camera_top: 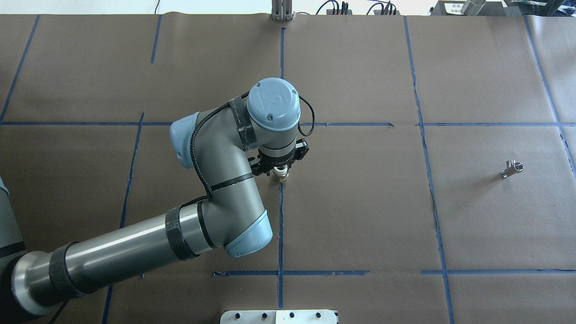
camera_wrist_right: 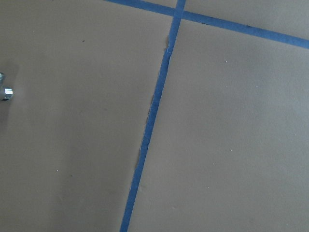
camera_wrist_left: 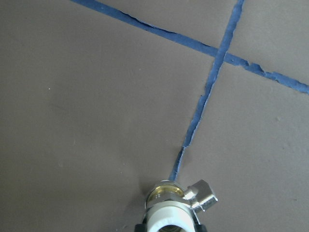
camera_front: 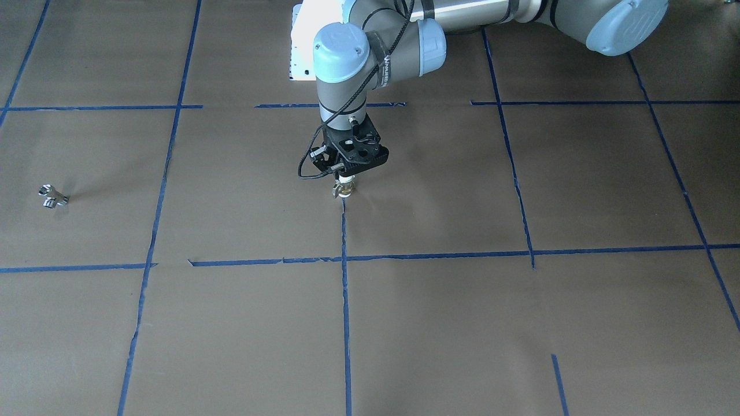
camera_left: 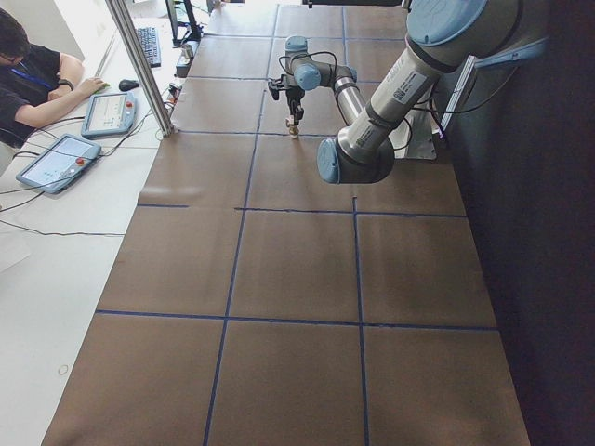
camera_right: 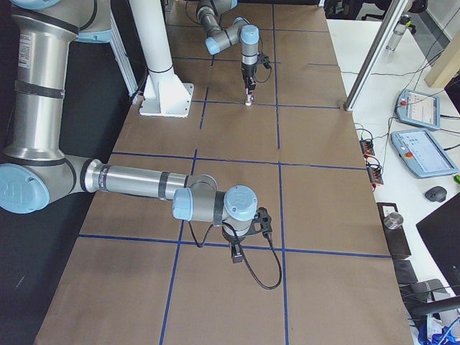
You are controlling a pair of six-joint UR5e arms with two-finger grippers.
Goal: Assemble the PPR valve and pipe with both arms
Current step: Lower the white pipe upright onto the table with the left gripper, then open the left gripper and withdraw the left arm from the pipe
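From across the table, the left arm (camera_front: 370, 52) is leaning in from the top right; the left gripper (camera_front: 346, 178) is opening around the white upper end of the pipe, which is upright at the head of a blue tape line (camera_front: 345, 300); whether its lower end is touching the brown-papered table (camera_front: 462, 323) I cannot tell; the PPR valve (camera_front: 52, 196) is lying well apart, far to this view's left, with nothing touching it.

From over the robot's shoulders, the same arm is hanging in from the lower left with its wrist bent over the pipe (camera_top: 281, 174), which is peeking out just under the black gripper; the valve (camera_top: 512, 168) is sitting alone far to the right.

From the table's left end, the near arm is releasing the pipe far up the table; an operator (camera_left: 33, 79) is sitting at the white bench beside it, one hand resting by a tablet (camera_left: 112, 111).

From the right end, the right arm (camera_right: 136, 180) is lying low over the table; the right gripper (camera_right: 236, 253) is pointing down near a blue line, and I cannot tell whether its fingers are apart or together.

The left wrist camera is showing the pipe's open white end at the bottom edge, a brass collar beyond it and a chrome side port jutting right.

The right wrist camera is catching only a bit of the valve (camera_wrist_right: 6, 92) at the left edge.
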